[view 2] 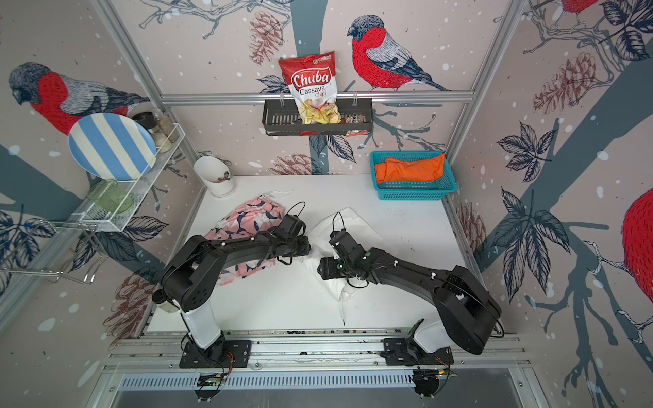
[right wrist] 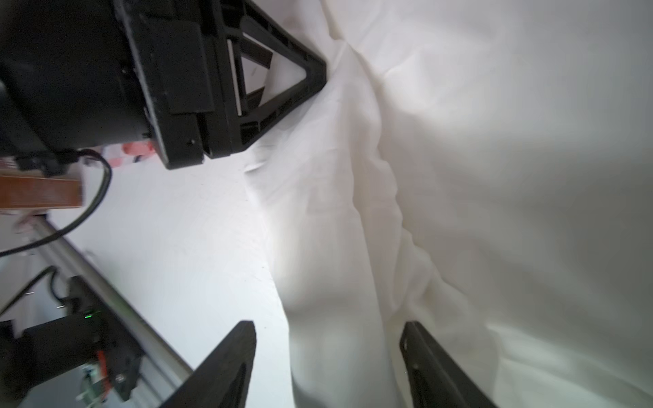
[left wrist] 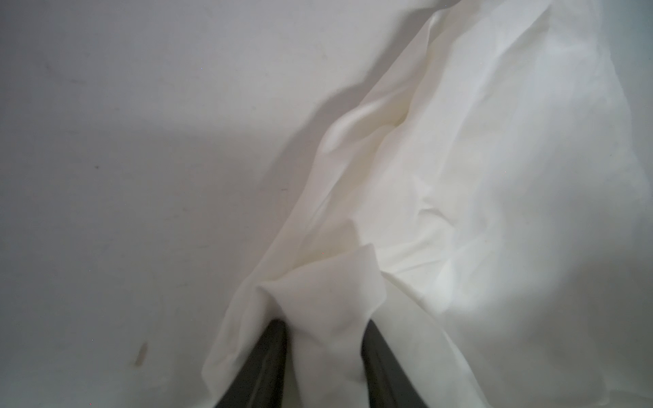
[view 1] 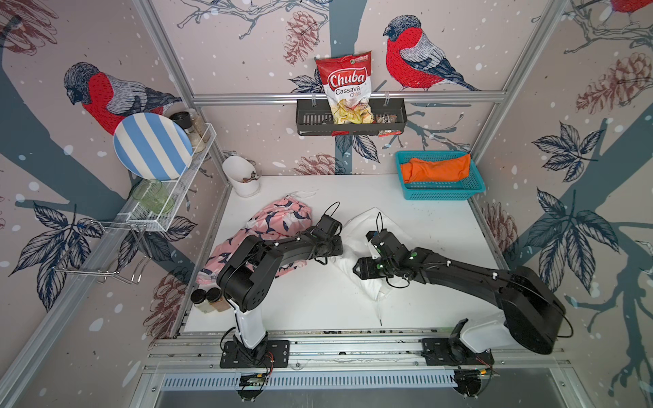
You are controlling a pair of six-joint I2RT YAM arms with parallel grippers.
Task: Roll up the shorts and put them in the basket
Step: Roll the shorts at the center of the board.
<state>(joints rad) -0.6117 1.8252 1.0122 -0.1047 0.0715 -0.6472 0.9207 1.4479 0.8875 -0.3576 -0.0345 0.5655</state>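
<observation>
The white shorts lie crumpled mid-table, showing in both top views. My left gripper is shut on a raised fold at their left edge; in a top view it sits at that edge. My right gripper is open just in front of it, its jaws straddling the cloth's rim without pinching it. The pink patterned shorts lie partly under the left arm. The orange shorts rest in a teal basket.
The white shorts' drawstring trails toward the front rail. A white cup stands at the back left and two spice jars at the front left. A wire rack holds a striped plate on the left wall.
</observation>
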